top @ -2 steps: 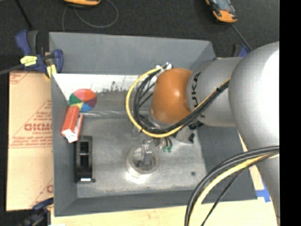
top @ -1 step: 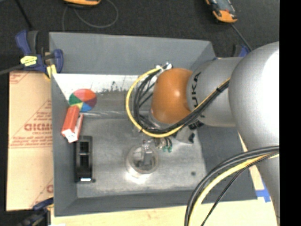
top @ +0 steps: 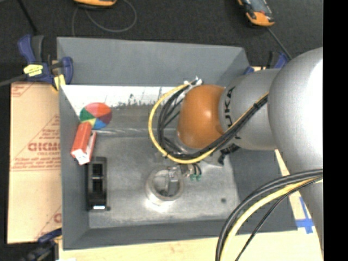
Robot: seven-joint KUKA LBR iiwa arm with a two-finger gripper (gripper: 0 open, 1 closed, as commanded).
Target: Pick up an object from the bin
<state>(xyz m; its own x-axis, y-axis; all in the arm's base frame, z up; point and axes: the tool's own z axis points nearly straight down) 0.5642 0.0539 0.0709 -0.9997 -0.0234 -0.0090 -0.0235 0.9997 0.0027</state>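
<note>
Four things in bin (top: 152, 64): ball (top: 95, 115), orange box (top: 83, 142), tape dispenser (top: 96, 185), clear cup (top: 155, 192).

Overall level: moderate; the bin floor (top: 125, 162) reads as an evenly lit mid-grey.
Surround: the black surface (top: 163, 15) beyond the bin stays dark.
Source direction: from above, judged by highlights on upward-facing surfaces.
Brightest zone: the white band (top: 119, 93) along the rear wall, nearly washed out.
Glare: a pale patch on the floor around the clear round thing (top: 163, 188) at bin centre.
Sheen: soft on the orange cover (top: 198, 118), broad on the silver arm housing (top: 296, 91).
Shadows: soft-edged; the front wall (top: 152, 234) lies in shade.
Dark detail: the black tape dispenser (top: 97, 185) shows little surface relief.
</note>
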